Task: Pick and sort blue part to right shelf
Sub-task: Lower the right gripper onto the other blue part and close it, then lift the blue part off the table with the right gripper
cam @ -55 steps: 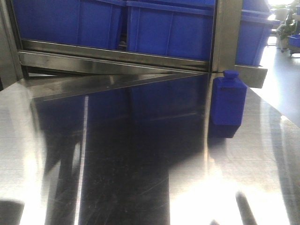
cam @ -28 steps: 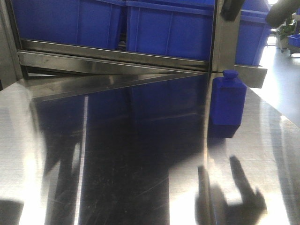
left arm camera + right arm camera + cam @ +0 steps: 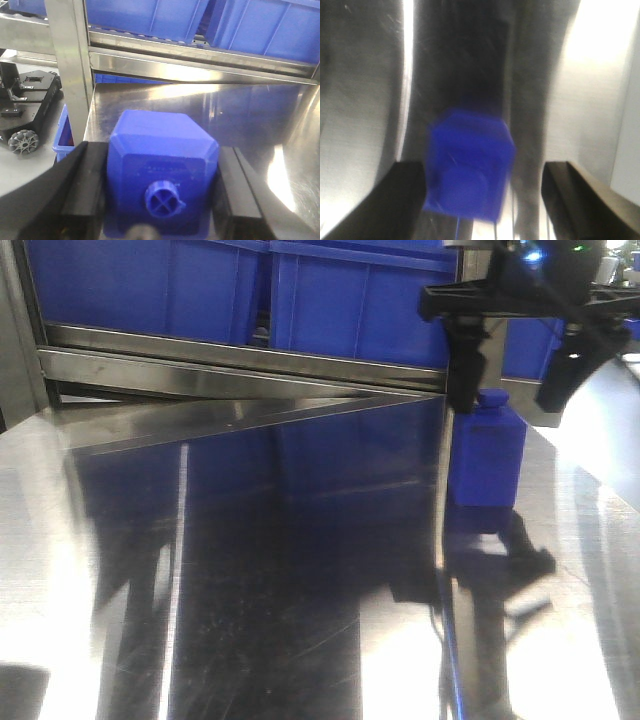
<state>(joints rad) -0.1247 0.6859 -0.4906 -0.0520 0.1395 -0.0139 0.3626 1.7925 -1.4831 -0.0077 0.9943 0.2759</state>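
A blue part (image 3: pixel 487 455) stands upright on the steel table (image 3: pixel 250 580), at the foot of the shelf upright. My right gripper (image 3: pixel 515 380) hangs open just above it, one finger on each side of the cap. The blurred right wrist view shows this blue part (image 3: pixel 470 170) below the open right gripper (image 3: pixel 485 172), nearer the left finger. In the left wrist view, my left gripper (image 3: pixel 160 156) is shut on a second blue part (image 3: pixel 160 135), its cap facing the camera. The right shelf (image 3: pixel 250 362) with blue bins (image 3: pixel 360 300) runs along the back.
A steel post (image 3: pixel 70 65) rises at the table's left edge in the left wrist view. Beyond it, a small wheeled robot (image 3: pixel 25 100) and a low blue bin (image 3: pixel 61 137) sit on the floor. More blue bins (image 3: pixel 260 25) fill the rack behind.
My right gripper has come down into view from the top right and now straddles the top of the standing blue part. The part itself has not moved.
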